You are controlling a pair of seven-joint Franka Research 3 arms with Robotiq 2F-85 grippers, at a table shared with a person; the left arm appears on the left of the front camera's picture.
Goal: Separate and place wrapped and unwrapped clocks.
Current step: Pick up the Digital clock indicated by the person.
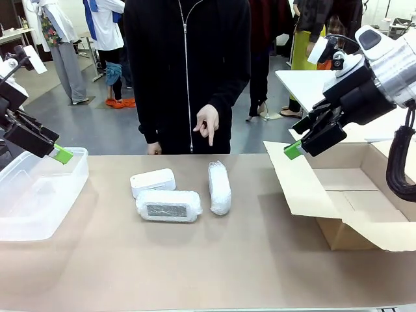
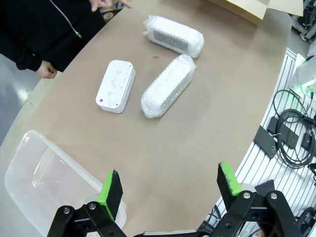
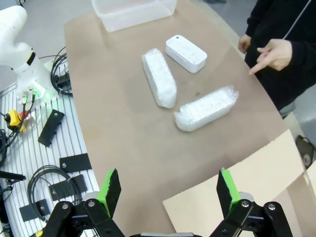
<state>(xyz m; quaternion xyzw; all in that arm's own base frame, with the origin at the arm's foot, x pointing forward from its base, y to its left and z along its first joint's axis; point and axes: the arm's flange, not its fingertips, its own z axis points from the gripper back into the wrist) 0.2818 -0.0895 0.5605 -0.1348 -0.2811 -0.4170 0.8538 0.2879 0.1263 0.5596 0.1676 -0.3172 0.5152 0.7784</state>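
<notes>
Bubble wrap, whitish and crinkly, covers two of the three brick-shaped clocks grouped mid-table toward the far edge. One wrapped clock (image 1: 169,205) lies crosswise just in front of the bare clock (image 1: 153,182), which is smooth white plastic with rounded corners, and the other wrapped clock (image 1: 220,187) lies lengthwise just beside them, below the person's pointing hand (image 1: 208,123). A clear plastic tub (image 1: 39,195) at the left edge of the table (image 1: 260,260) and an open cardboard box (image 1: 351,208) at its right edge probably take one kind each, while the left gripper (image 2: 169,190) and right gripper (image 3: 168,187) hover by them, jaws wide apart, holding nothing.
</notes>
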